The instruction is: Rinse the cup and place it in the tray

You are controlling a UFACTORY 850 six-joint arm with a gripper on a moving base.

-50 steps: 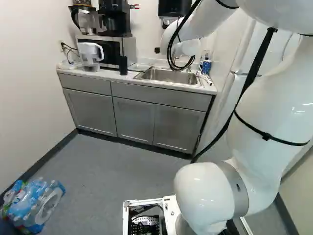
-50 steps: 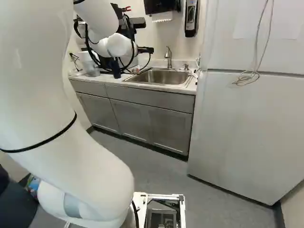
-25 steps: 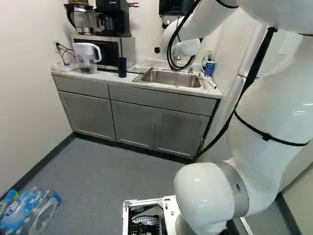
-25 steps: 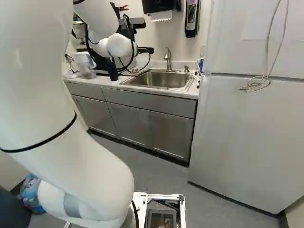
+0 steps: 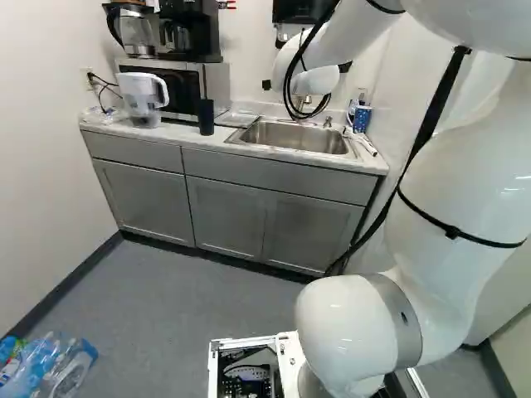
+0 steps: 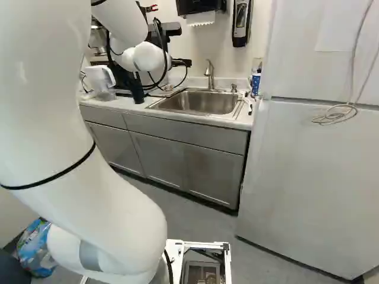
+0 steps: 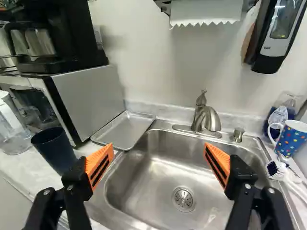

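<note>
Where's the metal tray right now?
In the wrist view, the metal tray lies on the counter between the microwave and sink, beyond the dark cup, ahead of the open gripper.

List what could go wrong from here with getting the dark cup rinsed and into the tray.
1. The dark cup stands near the pitcher and microwave, so the open gripper might bump either while reaching around it.
2. The faucet has a low spout over the sink; a tall cup might knock it during rinsing.
3. The shallow tray lies right beside the sink, so a cup set near its edge might tip in.
</note>
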